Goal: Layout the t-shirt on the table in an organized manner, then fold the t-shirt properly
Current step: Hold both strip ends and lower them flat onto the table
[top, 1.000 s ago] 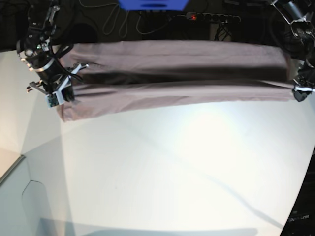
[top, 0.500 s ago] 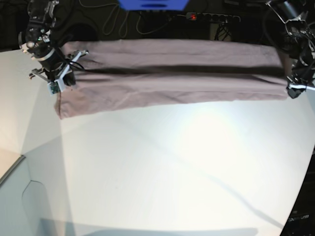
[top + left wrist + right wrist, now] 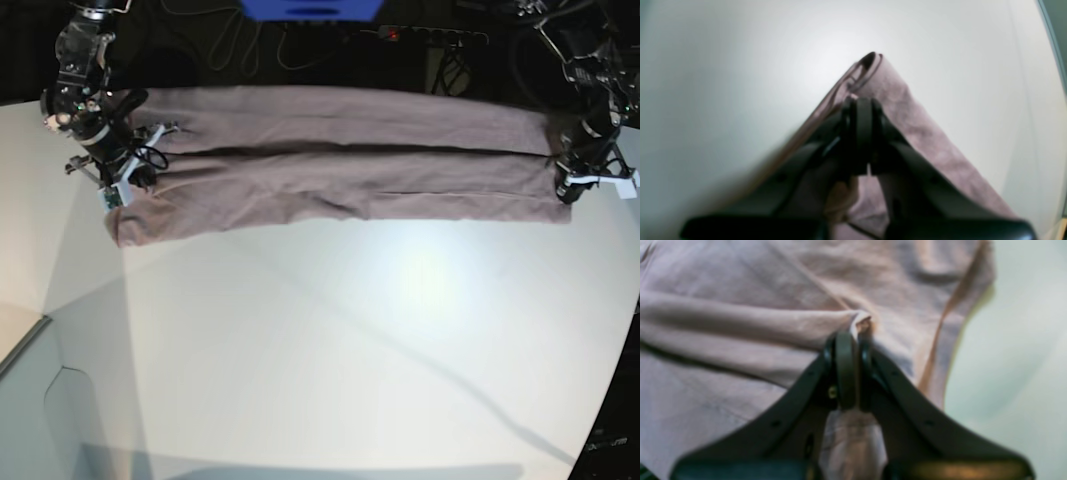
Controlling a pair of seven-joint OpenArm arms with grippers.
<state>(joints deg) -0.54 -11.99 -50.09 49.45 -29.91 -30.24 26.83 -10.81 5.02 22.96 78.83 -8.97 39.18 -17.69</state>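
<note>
Two ends of the t-shirt (image 3: pixel 340 170) are pinched: right gripper (image 3: pixel 853 340) and left gripper (image 3: pixel 862 103) both clamped on fabric. Shirt is stretched along the table's (image 3: pixel 350 340) far edge.

Behind the work surface, a blue object (image 3: pixel 311 9) sits at the top edge of the base view against a dark background. Just to its right lies a black power strip (image 3: pixel 432 36) with a small red light, and dark cables (image 3: pixel 236 45) loop nearby.
</note>
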